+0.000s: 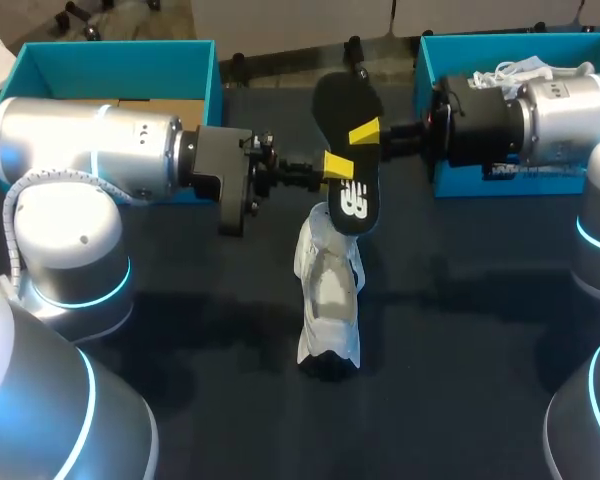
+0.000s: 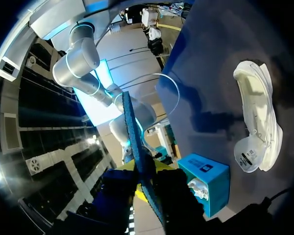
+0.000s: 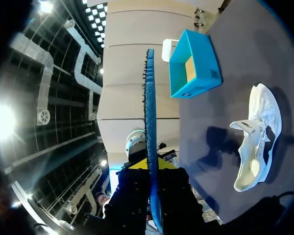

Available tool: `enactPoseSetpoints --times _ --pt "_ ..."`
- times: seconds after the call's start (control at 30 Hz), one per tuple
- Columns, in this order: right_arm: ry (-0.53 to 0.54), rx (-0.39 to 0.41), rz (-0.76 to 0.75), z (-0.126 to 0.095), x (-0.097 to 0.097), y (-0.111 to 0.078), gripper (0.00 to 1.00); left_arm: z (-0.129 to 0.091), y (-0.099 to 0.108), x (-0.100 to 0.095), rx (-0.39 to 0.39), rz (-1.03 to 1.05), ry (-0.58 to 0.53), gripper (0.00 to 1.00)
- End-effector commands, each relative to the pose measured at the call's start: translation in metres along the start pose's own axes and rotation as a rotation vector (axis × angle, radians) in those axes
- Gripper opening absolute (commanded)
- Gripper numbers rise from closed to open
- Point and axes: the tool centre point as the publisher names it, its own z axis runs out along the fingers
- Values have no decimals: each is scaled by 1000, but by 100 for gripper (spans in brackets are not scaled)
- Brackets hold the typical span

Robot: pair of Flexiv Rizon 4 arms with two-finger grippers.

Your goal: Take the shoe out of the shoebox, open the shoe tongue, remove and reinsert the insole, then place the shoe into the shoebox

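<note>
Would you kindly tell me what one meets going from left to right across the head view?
Left shoebox → insole → right shoebox. I leave out the white shoe, which lies in line with the insole.

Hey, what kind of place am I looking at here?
Probably a robotics lab or test bench: the left gripper and right gripper both hold a black insole near a white shoe on a dark table, with blue shoeboxes behind.
</note>
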Motion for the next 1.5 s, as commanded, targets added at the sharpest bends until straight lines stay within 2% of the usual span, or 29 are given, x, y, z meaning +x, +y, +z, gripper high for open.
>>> enactPoseSetpoints --times 0.03,0.23,0.47,0.77,1.0,1.23,1.5 --pt "-2 -1 7 0 -5 3 0 -5 -5 0 -1 -19 34 100" --pt "-13 -10 24 -5 -12 3 0 -20 -8 5 3 -46 76 100" --pt "-27 -10 44 -8 -20 4 0 -37 -10 10 14 -107 182 100" --pt "-33 -9 57 -8 -29 4 0 -45 3 4 25 -212 317 100" --pt "-29 -5 61 -6 -33 2 0 -50 15 -1 97 -248 432 100" --pt "-44 2 71 -4 -38 -1 0 -51 33 -9 183 -285 612 100" --pt "-43 3 65 -2 -40 -1 0 -46 46 -18 240 -334 774 100"
